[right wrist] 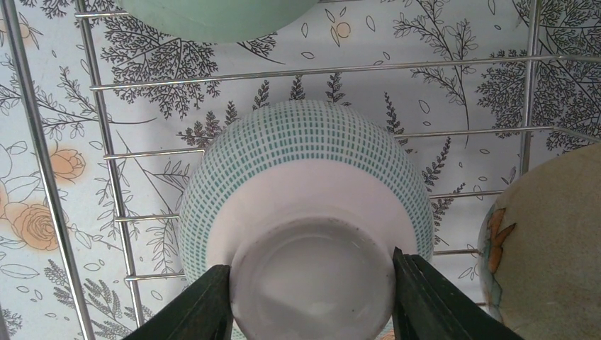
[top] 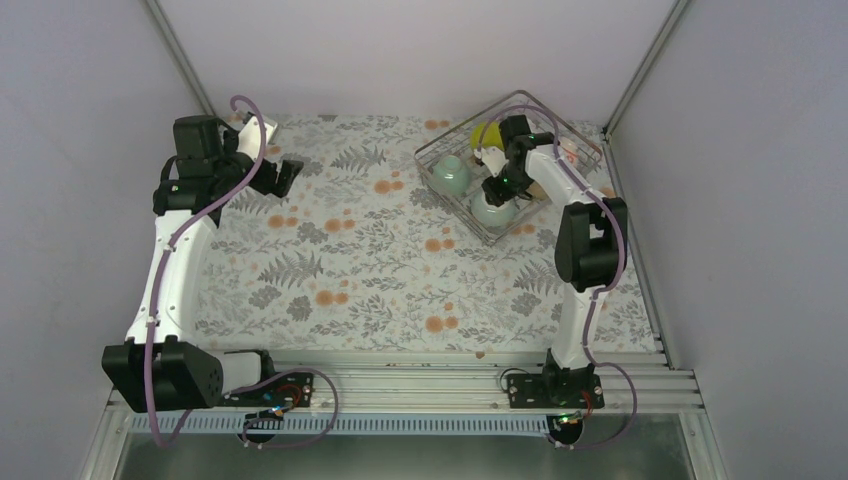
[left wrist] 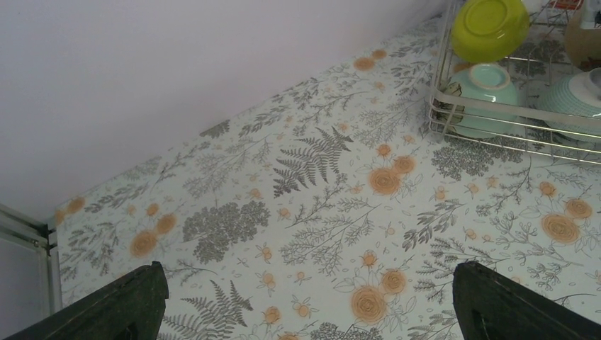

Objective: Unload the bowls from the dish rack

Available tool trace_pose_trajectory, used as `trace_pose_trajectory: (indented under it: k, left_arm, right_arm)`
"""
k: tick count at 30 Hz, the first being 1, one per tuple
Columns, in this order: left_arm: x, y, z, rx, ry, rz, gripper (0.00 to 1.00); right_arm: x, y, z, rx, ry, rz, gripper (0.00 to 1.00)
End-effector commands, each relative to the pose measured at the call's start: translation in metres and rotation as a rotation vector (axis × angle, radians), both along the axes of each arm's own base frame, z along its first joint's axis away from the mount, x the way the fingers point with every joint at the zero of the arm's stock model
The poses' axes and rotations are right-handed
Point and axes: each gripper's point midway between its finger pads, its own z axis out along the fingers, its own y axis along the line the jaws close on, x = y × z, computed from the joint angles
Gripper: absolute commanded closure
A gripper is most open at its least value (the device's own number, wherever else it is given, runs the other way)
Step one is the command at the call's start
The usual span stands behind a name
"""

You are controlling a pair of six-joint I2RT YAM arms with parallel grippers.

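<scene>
The silver wire dish rack (top: pixel 560 130) stands at the far right of the table. In it are a mint green bowl (top: pixel 450 177), a yellow-green bowl (top: pixel 487 133) tilted on edge, and an upturned white bowl with teal dashes (top: pixel 492 211). My right gripper (top: pixel 497 190) is inside the rack. In the right wrist view its jaws (right wrist: pixel 312 297) are closed on the foot ring of the white dashed bowl (right wrist: pixel 305 177). A cream bowl with an orange pattern (right wrist: pixel 546 248) sits just right of it. My left gripper (top: pixel 285 175) is open and empty over the far left of the table.
The table has a floral cloth (top: pixel 350 260). The left wrist view shows the rack's near wire wall (left wrist: pixel 496 127), the yellow-green bowl (left wrist: pixel 489 27) and the mint bowl (left wrist: pixel 484 95) behind it. Walls close in the back and both sides.
</scene>
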Motion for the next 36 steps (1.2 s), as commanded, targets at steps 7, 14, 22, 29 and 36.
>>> trace_pose_trajectory:
  k: [7,14,22,29,36]
  left_arm:
    - [-0.018,-0.036,0.021,-0.132,-0.003,-0.195,0.00]
    - [-0.016,-0.111,0.020,-0.314,0.155,-0.496,0.00]
    - [0.004,-0.198,-0.001,-0.475,0.333,-0.774,0.00]
    - [0.036,-0.274,0.007,-0.539,0.381,-0.962,0.00]
    - [0.052,-0.329,-0.018,-0.529,0.384,-1.040,0.00]
  right_arm:
    - [0.006,0.000,0.056,0.037,-0.125,-0.027,0.71]
    - [0.015,0.010,0.130,0.129,-0.298,-0.028,0.69]
    - [0.016,0.022,0.196,0.216,-0.425,-0.002,0.72]
    - [0.020,0.029,0.217,0.258,-0.465,0.013,0.72]
    - [0.009,0.050,0.238,0.365,-0.469,0.076,0.72]
